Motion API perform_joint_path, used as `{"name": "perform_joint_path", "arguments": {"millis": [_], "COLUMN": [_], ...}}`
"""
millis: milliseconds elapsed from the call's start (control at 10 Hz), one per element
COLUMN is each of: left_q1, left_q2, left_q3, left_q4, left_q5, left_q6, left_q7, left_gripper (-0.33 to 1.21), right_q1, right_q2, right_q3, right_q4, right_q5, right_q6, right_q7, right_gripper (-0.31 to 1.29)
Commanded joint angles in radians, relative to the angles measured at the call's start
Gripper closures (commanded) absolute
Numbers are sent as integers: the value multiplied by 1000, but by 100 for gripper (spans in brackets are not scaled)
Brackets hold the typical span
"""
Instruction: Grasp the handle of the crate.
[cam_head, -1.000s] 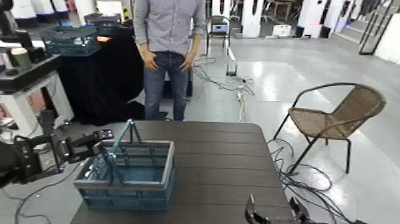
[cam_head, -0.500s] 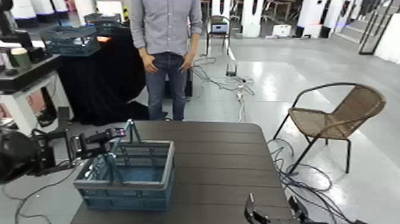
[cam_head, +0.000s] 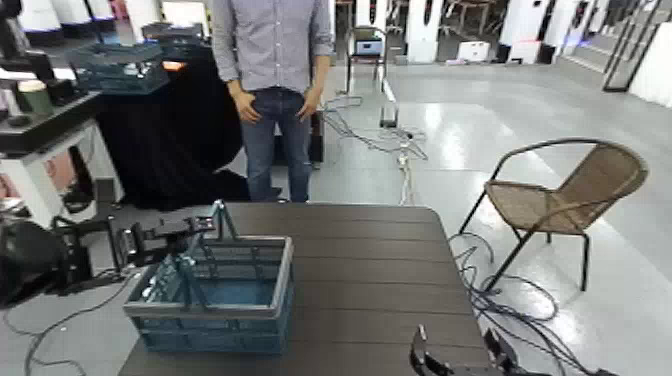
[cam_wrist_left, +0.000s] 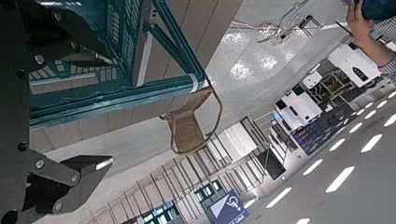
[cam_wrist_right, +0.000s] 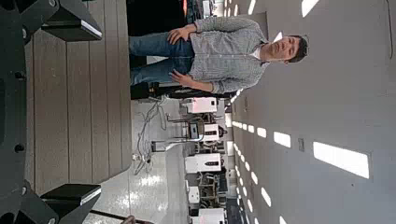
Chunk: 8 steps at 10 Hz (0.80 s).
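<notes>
Left pincer (cam_wrist_left: 108, 109), teal handle (cam_wrist_left: 154, 90) between fingers (cam_wrist_left: 70, 175)

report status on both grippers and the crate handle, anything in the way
Left gripper open around raised handle, no grip yet. Right gripper open, waiting by near table edge. No obstruction seen between left jaws.

The room is brightly and evenly lit by rows of ceiling lights (cam_wrist_right: 341, 159), which the right wrist view shows as white strips burnt out to blank patches; the left wrist view catches more of them. In the head view the pale floor (cam_head: 440, 130) carries white glare, and the same shine shows on it in both wrist views. The black cloth (cam_head: 180, 140) sinks into near-solid dark with little detail. Shadows on the brown table (cam_head: 360, 290) are faint and soft. Fine detail is soft in the head view, and small things far back are smeared.
</notes>
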<state>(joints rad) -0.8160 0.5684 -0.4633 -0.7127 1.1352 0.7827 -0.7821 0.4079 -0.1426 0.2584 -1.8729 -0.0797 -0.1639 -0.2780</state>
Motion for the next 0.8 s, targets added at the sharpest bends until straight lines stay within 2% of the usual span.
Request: {"name": "perform_joint_path", "arguments": {"millis": [100, 600, 800], "left_q1": [5, 29, 64], "left_q2": [-1, -7, -10], "left_q3": [3, 14, 44], "left_q4": [1, -11, -68], "left_q5": [2, 11, 12], "left_q6": [1, 4, 15], "left_q7": [-3, -12, -9], "left_gripper": [119, 119, 119], "right_q1": [0, 3, 6], "right_q2": [-2, 0, 0], "right_q3": [-1, -2, -5], "right_q4": [0, 0, -2], "right_q5": [-3, -5, -5], "right_q6": [1, 1, 1], "right_q7": [0, -1, -1], "right_gripper": [15, 15, 15]}}
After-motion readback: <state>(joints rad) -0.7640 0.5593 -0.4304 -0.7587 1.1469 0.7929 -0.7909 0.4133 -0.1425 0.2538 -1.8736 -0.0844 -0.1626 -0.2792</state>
